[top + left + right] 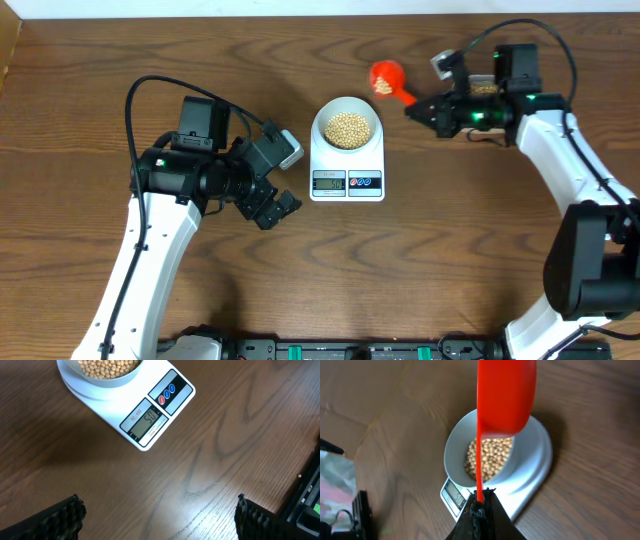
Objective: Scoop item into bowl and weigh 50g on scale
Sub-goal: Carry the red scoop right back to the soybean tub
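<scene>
The white bowl [347, 122] sits on the white scale [347, 182], holding a heap of tan beans [348, 128]. In the left wrist view the scale's display [148, 421] reads 50 and the beans [107, 367] show at the top. My right gripper [418, 108] is shut on the handle of a red scoop [387, 78], held in the air to the upper right of the bowl. Seen from the right wrist, the scoop [506, 395] hangs in front of the bowl [455, 445]. My left gripper [280, 208] stands open over bare wood, left of the scale, with nothing between its fingers.
A container with tan contents [485, 88] sits behind the right wrist at the far right. Dark brown wooden table [450, 230] all around. A black rail [350, 350] runs along the front edge.
</scene>
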`<state>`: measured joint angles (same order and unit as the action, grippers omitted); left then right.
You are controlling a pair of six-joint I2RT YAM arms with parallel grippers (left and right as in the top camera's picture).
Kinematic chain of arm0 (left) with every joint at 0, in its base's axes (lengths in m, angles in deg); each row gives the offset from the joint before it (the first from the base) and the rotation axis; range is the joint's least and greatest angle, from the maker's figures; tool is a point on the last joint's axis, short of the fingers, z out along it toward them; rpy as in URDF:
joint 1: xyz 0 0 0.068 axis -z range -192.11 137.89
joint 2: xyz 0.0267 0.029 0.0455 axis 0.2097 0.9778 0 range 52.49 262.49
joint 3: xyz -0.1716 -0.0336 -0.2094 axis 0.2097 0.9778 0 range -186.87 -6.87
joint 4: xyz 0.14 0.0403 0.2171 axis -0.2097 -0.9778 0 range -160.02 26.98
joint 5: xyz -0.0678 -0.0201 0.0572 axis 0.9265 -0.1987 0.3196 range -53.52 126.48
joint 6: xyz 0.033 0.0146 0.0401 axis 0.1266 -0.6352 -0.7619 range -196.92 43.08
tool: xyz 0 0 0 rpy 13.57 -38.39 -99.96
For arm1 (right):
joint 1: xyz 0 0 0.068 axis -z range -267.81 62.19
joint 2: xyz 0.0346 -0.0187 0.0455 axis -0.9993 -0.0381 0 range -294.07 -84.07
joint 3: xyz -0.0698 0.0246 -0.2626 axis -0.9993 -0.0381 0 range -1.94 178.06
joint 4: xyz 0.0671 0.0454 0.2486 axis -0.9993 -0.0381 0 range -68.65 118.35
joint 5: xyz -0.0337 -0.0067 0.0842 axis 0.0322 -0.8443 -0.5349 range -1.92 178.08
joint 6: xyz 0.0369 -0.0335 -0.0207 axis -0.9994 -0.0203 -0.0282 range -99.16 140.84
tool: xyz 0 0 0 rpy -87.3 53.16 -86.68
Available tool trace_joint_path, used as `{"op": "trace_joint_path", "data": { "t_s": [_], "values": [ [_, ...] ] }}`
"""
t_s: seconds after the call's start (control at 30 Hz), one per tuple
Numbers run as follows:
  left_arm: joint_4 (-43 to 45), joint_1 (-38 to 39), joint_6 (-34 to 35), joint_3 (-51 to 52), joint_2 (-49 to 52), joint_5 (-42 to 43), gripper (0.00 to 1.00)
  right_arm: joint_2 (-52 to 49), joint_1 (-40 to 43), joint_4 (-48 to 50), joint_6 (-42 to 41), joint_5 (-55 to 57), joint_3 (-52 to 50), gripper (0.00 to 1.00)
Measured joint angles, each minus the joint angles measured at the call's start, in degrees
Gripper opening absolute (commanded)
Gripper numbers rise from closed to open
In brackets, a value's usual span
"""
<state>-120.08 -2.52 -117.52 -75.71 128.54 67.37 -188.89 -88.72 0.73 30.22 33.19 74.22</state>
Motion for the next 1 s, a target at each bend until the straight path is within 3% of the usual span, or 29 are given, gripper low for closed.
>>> {"op": "trace_joint_path", "data": {
  "t_s": [0.43, 0.67, 1.0],
  "values": [
    [0.0, 0.0, 0.0, 0.0, 0.0, 0.0, 0.98, 0.0, 12.3, -7.8, 0.4, -5.1, 0.0, 0.01],
    [0.0, 0.0, 0.0, 0.0, 0.0, 0.0, 0.98, 0.0, 20.6, -13.4, 5.6, -4.5, 0.0, 0.01],
    [0.0, 0.0, 0.0, 0.0, 0.0, 0.0, 0.98, 0.0, 23.0, -13.6, 14.0, 11.3, 0.0, 0.01]
  ]
}}
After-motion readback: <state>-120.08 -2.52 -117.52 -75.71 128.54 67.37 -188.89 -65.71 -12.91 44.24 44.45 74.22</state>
